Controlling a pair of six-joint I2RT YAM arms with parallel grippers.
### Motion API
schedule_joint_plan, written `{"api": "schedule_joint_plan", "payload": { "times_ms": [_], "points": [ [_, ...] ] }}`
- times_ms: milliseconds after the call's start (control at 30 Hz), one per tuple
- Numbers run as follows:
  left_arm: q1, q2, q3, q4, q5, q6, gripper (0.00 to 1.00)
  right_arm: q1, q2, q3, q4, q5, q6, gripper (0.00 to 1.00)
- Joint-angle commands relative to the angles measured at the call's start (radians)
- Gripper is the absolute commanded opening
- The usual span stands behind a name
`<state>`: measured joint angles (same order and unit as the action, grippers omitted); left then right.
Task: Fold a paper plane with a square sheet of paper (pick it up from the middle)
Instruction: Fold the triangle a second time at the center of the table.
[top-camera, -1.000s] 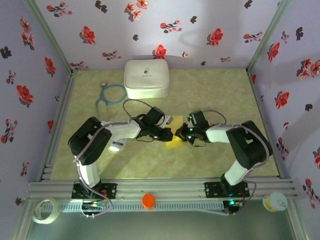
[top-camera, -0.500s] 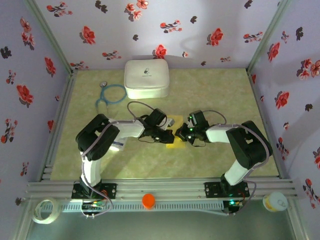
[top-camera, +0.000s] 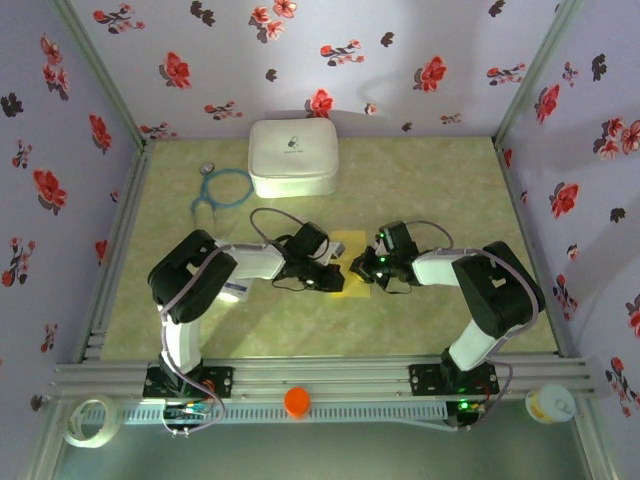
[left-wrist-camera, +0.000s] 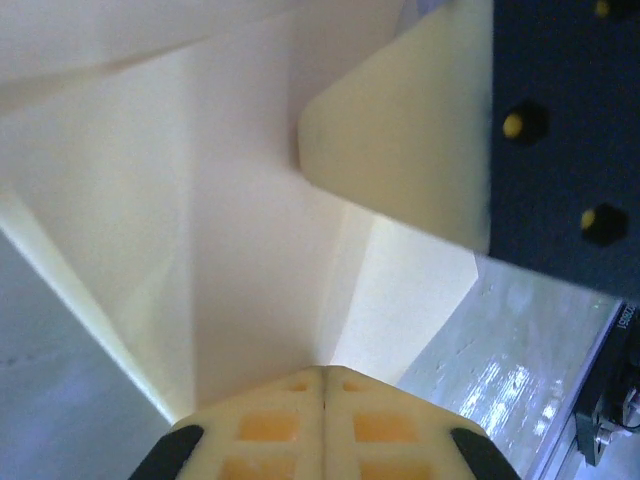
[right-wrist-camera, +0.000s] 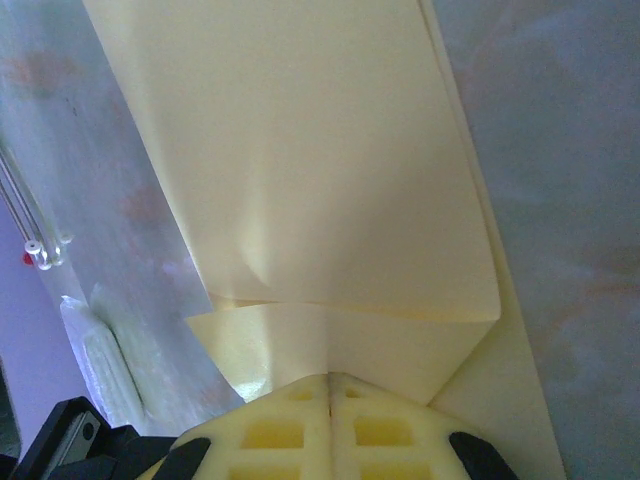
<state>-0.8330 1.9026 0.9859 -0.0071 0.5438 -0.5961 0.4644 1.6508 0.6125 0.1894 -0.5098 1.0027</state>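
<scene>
Top external view shows the yellow square sheet of paper (top-camera: 347, 246), partly folded, on the desk (top-camera: 430, 190) at mid-frame, between the two tools. The left tool (top-camera: 335, 278) is clenched at the paper's left side, apparently pinching a crease. The right tool (top-camera: 358, 268) is clenched on its folded right edge. A white case (top-camera: 292, 158) sits well apart, upper centre.

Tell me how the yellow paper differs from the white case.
The yellow paper is thin and creased; the white case is thick, rounded and larger. The paper is mid-table, gripped by the left hand and the right hand; the case sits untouched at the far side. Both are light-coloured against the green table.
</scene>
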Motion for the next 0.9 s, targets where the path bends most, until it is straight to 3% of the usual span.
{"api": "schedule_joint_plan", "payload": {
  "times_ms": [0,267,500,867],
  "points": [
    [0.002,-0.031,-0.042,-0.091,0.039,0.012,0.06,-0.013,0.032,-0.031,-0.055,0.05,-0.003,0.0],
    [0.002,-0.096,-0.123,-0.036,0.032,-0.034,0.06,-0.013,0.029,-0.03,-0.033,0.032,0.002,0.0],
    [0.007,-0.177,-0.07,-0.019,0.039,-0.012,0.06,-0.013,0.026,-0.028,-0.032,0.025,0.001,0.0],
    [0.049,0.019,0.053,0.015,0.045,-0.052,0.04,-0.013,0.027,-0.026,-0.021,0.02,0.007,0.0]
  ]
}}
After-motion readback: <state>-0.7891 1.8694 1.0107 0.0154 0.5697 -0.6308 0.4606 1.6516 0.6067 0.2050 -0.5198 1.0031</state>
